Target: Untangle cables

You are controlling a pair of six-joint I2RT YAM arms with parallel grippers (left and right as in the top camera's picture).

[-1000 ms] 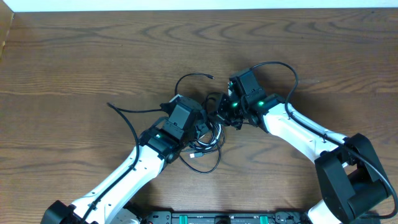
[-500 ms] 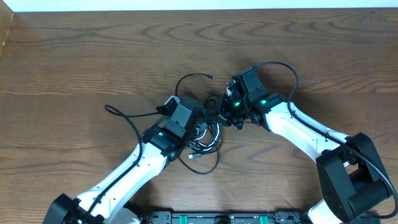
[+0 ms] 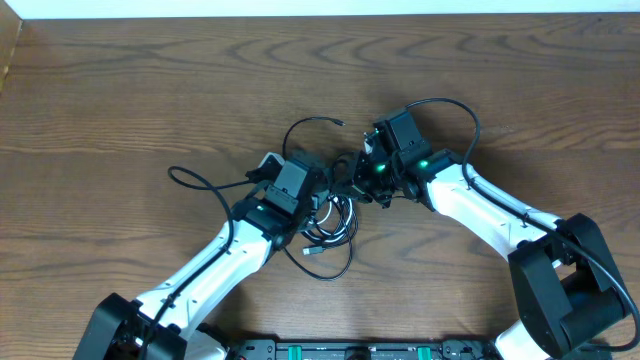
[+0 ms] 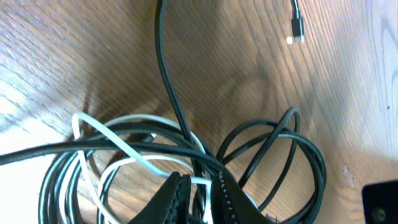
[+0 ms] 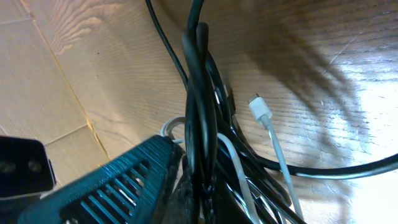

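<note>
The black cable and the white cable are found heaped in overlapping coils at the middle of the bench. From above they are largely covered by the two wrists that meet over them. The left gripper is seen drawn nearly together on the white cable, with black strands caught in the same narrow gap. The right gripper is pressed shut on a bunch of black cable loops. A black plug lies free beyond the coils, and a white plug is seen just beside the gripped bundle. The right arm's thicker lead arches behind its wrist, apart from the tangle. Compared with a second ago, the left gripper has been narrowed from a wider spread and its wrist shifted slightly toward the far edge. The loose black run at the left has been drawn from a straight tail into a small hook, while the right arm has barely been moved.
</note>
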